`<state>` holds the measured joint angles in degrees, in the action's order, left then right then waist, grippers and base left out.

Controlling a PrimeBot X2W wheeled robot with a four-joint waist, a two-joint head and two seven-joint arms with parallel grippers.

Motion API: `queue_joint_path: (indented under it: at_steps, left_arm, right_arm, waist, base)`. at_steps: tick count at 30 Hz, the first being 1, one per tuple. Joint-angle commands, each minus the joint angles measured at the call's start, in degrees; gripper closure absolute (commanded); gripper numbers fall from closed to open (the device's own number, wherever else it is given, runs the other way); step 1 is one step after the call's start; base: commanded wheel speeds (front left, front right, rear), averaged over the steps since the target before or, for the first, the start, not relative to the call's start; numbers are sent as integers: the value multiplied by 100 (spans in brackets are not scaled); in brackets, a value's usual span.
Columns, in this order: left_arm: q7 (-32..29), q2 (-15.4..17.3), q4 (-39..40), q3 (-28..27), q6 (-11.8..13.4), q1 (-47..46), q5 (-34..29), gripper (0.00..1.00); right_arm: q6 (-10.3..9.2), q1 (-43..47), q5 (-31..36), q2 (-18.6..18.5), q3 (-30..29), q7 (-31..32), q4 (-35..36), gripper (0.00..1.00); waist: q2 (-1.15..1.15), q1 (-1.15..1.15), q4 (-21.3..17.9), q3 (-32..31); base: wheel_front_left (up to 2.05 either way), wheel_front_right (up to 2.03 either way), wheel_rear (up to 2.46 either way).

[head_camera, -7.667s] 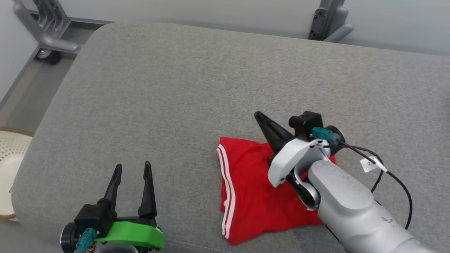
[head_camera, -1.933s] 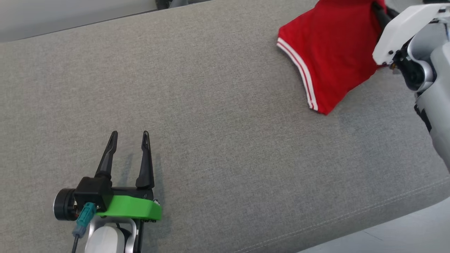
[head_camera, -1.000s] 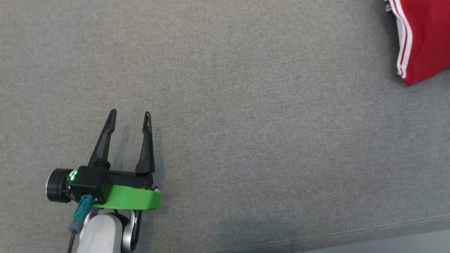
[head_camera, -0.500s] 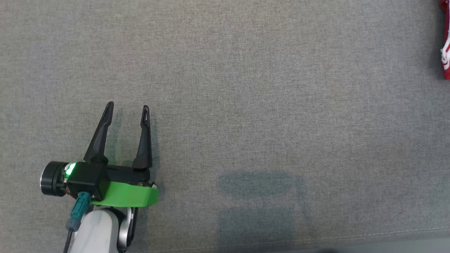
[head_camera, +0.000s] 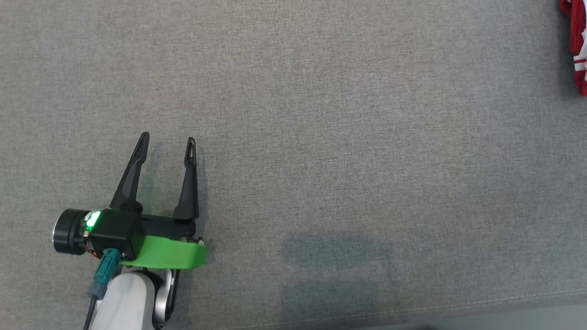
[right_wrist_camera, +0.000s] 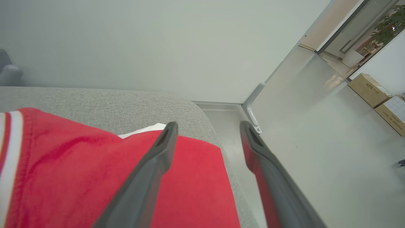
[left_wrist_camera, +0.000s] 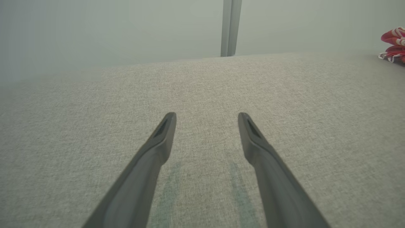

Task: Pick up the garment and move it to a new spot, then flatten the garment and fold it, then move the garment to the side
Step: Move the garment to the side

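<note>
1. The red garment (head_camera: 578, 46) lies folded at two o'clock on the head view's edge, near the rounded end of the grey cushion (head_camera: 321, 137). A second ago it was still held; now it has been let go.
2. The right gripper (right_wrist_camera: 208, 126) has just spread its jaws wide and holds nothing, with the cloth loose beneath its fingers.
3. The left gripper (head_camera: 167, 137), at eight o'clock, stands wide open and empty.
4. The move to the side looks done, and so does the whole job.
</note>
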<state>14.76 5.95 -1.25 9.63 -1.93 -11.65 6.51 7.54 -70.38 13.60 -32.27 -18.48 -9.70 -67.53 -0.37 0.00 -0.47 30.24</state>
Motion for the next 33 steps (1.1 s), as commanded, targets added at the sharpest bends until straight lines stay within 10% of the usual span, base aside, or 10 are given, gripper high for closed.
queue_joint_path:
  at_steps: [1, 16, 33]
  left_arm:
    - [12, 36, -18, -3, 49, -82, 21, 0]
    - [38, -8, -438, -178, 106, -223, 278, 0]
    - [42, -189, -767, -777, 361, 550, 656, 0]
  right_arm:
    - [-11, 100, 147, 108, -99, -54, 118, 0]
    - [-11, 400, 137, 1185, 157, -522, 487, 0]
    - [-11, 3294, -2247, 2026, 1726, -550, 3177, 0]
  waist:
    - [37, 0, -25, -75]
    - [37, 0, -168, -925]
    - [37, 0, -286, -2314]
  base:
    - [0, 0, 0]
    - [0, 0, 0]
    - [0, 0, 0]
